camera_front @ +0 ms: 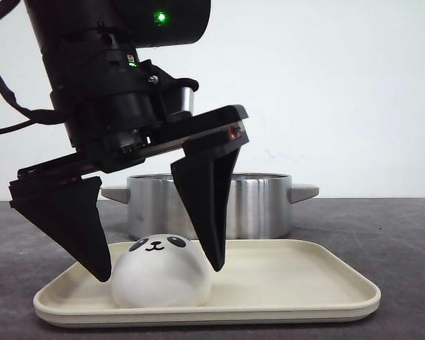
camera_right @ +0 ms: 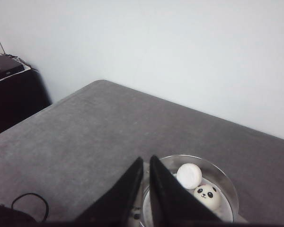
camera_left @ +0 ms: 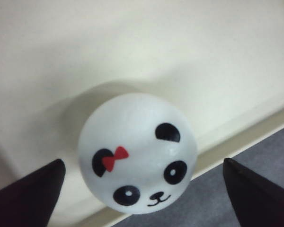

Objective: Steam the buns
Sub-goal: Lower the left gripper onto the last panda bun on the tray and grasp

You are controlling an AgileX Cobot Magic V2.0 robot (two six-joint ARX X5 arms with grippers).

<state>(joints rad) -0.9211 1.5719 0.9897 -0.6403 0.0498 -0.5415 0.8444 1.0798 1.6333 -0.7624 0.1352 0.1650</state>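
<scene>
Panda bun (camera_front: 161, 271) sitting on the cream tray (camera_front: 304, 287), pot (camera_front: 258, 205) just behind. Looks soft and squishy, so best pinched gently across the sides. Left gripper (camera_front: 163, 273) spread wide around it, not touching; right gripper (camera_right: 146, 177) nearly closed, empty.

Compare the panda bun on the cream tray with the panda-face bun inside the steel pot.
The white panda bun on the cream tray wears a red bow by one ear; the panda bun in the steel pot shows none. The tray bun lies alone between the left hand's open fingers; the pot bun lies beside another white bun. Both are round, white, black-eyed.
</scene>
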